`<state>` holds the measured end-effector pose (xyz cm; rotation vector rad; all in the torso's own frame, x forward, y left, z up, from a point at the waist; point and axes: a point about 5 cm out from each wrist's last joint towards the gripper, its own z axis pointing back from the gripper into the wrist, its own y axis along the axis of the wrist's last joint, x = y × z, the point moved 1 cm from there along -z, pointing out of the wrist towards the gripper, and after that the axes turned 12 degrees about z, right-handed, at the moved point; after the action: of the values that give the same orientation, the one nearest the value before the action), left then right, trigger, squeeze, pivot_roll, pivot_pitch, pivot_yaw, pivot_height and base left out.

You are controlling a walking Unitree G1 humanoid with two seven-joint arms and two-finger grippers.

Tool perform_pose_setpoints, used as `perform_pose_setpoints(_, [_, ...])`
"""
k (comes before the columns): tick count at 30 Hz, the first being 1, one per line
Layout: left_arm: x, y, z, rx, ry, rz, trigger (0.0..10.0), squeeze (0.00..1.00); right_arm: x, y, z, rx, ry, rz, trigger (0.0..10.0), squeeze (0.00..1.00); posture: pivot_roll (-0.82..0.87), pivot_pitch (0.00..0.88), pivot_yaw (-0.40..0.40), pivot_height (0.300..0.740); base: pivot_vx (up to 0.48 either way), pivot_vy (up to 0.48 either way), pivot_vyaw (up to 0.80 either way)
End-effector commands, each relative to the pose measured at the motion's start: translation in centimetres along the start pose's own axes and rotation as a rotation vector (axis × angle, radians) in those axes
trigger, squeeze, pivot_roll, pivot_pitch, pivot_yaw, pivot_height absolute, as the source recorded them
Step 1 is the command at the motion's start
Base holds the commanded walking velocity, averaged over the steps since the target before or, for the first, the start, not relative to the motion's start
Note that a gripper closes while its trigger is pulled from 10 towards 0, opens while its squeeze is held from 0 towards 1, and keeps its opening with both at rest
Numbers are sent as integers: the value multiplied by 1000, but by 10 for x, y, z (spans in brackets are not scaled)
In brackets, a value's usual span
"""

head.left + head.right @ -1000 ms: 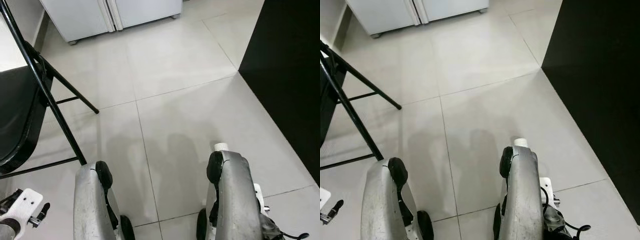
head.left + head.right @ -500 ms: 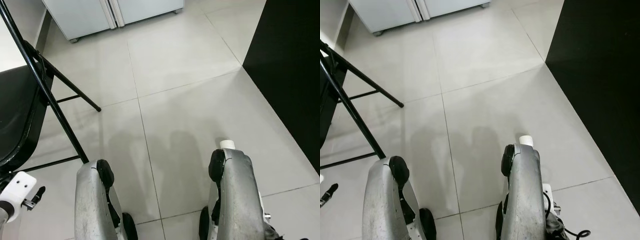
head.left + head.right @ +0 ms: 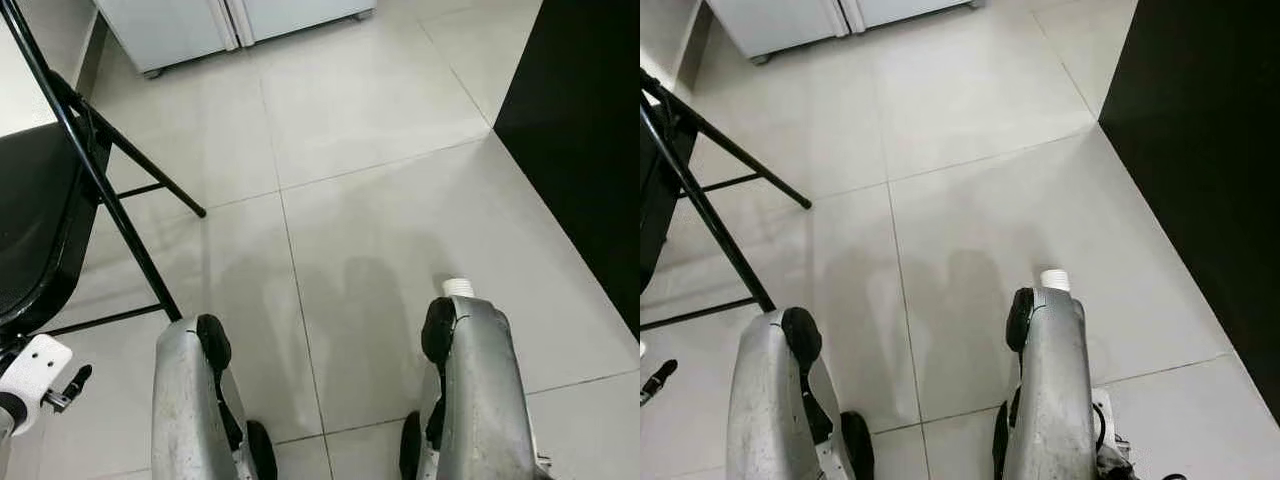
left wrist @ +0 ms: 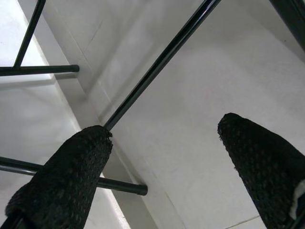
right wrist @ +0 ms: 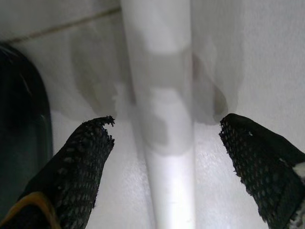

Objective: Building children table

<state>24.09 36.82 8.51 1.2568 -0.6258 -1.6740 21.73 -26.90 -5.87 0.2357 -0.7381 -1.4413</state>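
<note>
A white tube, likely a table leg point(image 5: 162, 71), runs lengthwise between the spread fingers of my right gripper point(image 5: 167, 129); the fingertips point(image 5: 90, 143) stand well apart from it on both sides. Its ribbed white end point(image 3: 458, 287) pokes out past my right forearm point(image 3: 475, 380) over the pale tiled floor. My left gripper point(image 4: 164, 138) is open with nothing between its fingers, and beyond them lie the thin black legs of a folding chair point(image 4: 157, 62). My left forearm point(image 3: 185, 400) hangs low beside the chair.
A black folding chair point(image 3: 40, 220) stands at the left, its legs reaching onto the tiles. A white cabinet point(image 3: 190, 25) is at the back and a dark panel point(image 3: 590, 130) at the right. A white bracket-like piece point(image 3: 35, 365) sits at the lower left edge.
The whole picture has shifted a little as the camera moved. Both arms have moved a little, and the leg's white end stays by the right forearm.
</note>
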Motion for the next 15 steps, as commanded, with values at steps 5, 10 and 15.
perform_pose_setpoints(5, [-15,-5,5,-41,32,-14,10000,0,-41,-21,4,-91,99,43,10000,0,370,407,215,300,0,0,0])
perform_pose_setpoints(10, [-13,-8,7,-48,25,-16,10000,0,-50,-32,6,-153,158,66,6745,0,361,410,210,300,0,0,0])
perform_pose_setpoints(15, [-13,-8,6,-43,28,1,10000,0,-56,-42,9,-202,213,79,10000,0,357,415,210,300,0,0,0])
